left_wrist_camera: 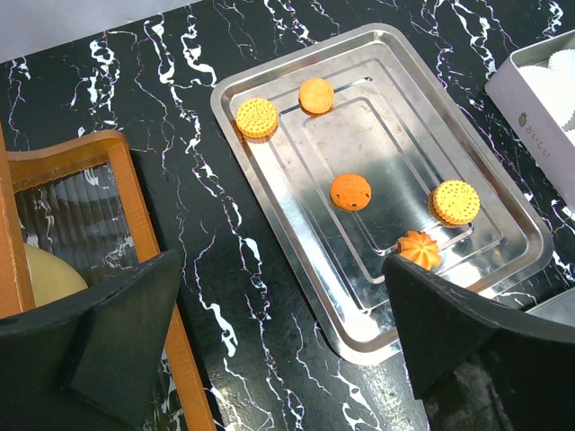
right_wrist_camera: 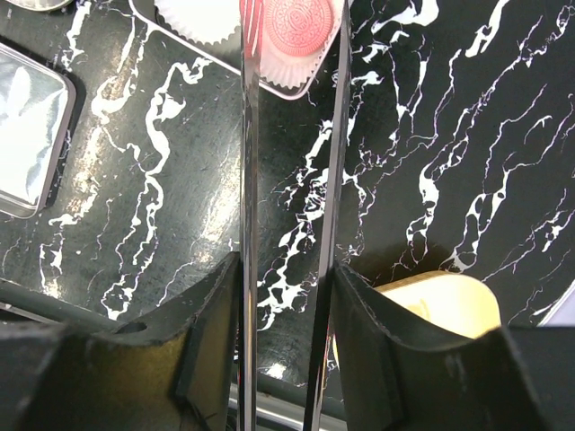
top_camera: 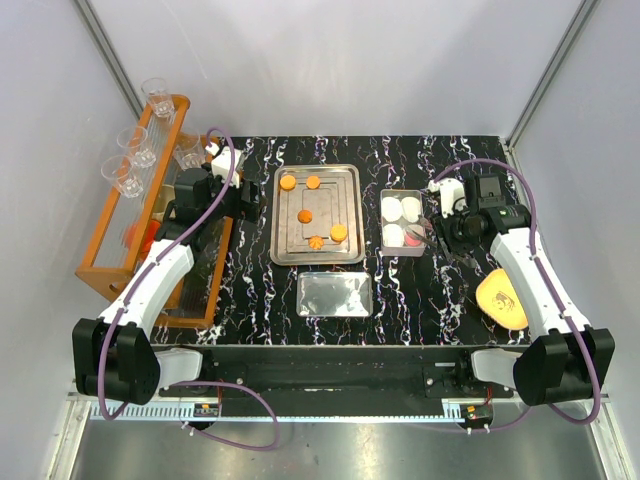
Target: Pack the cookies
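Several orange cookies lie on the steel tray (top_camera: 350,205): round ones (left_wrist_camera: 257,117), (left_wrist_camera: 316,94), (left_wrist_camera: 350,191), (left_wrist_camera: 455,201) and a flower-shaped one (left_wrist_camera: 420,249). A pink cookie (right_wrist_camera: 292,22) sits in a paper cup in the white box (top_camera: 404,250). My right gripper (right_wrist_camera: 286,269) is shut on steel tongs (right_wrist_camera: 248,135). Their two blades reach on either side of the pink cookie; I cannot tell whether they pinch it. My left gripper (left_wrist_camera: 278,332) is open and empty, just left of the tray.
White paper cups (top_camera: 392,207) fill the rest of the box. A small steel lid (top_camera: 334,295) lies in front of the tray. A flat yellow plate (top_camera: 502,300) lies by the right arm. A wooden rack (top_camera: 95,270) with glasses (top_camera: 158,97) stands at the left.
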Robot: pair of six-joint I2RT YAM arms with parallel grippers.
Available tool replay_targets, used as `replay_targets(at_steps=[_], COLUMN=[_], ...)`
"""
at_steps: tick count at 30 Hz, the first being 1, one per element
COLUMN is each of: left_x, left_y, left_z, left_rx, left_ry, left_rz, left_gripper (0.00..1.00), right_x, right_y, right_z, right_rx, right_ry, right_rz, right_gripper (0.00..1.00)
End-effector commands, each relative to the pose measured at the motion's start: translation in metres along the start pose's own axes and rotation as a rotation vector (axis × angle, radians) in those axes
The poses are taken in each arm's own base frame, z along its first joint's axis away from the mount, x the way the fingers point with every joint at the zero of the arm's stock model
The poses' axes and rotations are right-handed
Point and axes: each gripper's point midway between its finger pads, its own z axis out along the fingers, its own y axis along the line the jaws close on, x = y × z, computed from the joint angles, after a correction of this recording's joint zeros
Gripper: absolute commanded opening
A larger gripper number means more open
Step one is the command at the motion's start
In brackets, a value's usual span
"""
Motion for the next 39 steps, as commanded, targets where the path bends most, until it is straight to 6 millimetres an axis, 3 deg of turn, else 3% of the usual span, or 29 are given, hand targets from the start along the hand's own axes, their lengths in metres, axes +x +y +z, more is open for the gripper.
replay_targets(at_steps=[1, 8, 19, 28, 39], left_x=[-0.019, -0.018, -0.019, -0.017, -0.012], left_y=[-0.002, -0.001, -0.001, 0.002, 0.006], left_z=[-0.004, -0.003, -0.003, 0.0, 0.004], left_rx=[0.0, -0.001, -0.005, -0.012, -0.028], left_ry=[-0.072, -0.069, -0.07, -0.06, -0.042], left_rz=[0.021, 0.019, 0.023, 0.017, 0.02], left_gripper=[0.99, 0.99, 0.99, 0.99, 0.99], right_x=[-0.028, -0.057, -0.105, -0.147, -0.181], right_y=[0.001, 0.011, 0.022, 0.058, 0.1], right_z=[-0.014, -0.034, -0.042, -0.024, 0.033], right_rx=[-0.023, -0.101, -0.191, -0.204, -0.264], right_ry=[-0.094, -0.156, -0.222, -0.226, -0.168], right_rz=[0.0, 0.0, 0.003, -0.108, -0.199], right_gripper=[0.47, 0.46, 0.45, 0.44, 0.44])
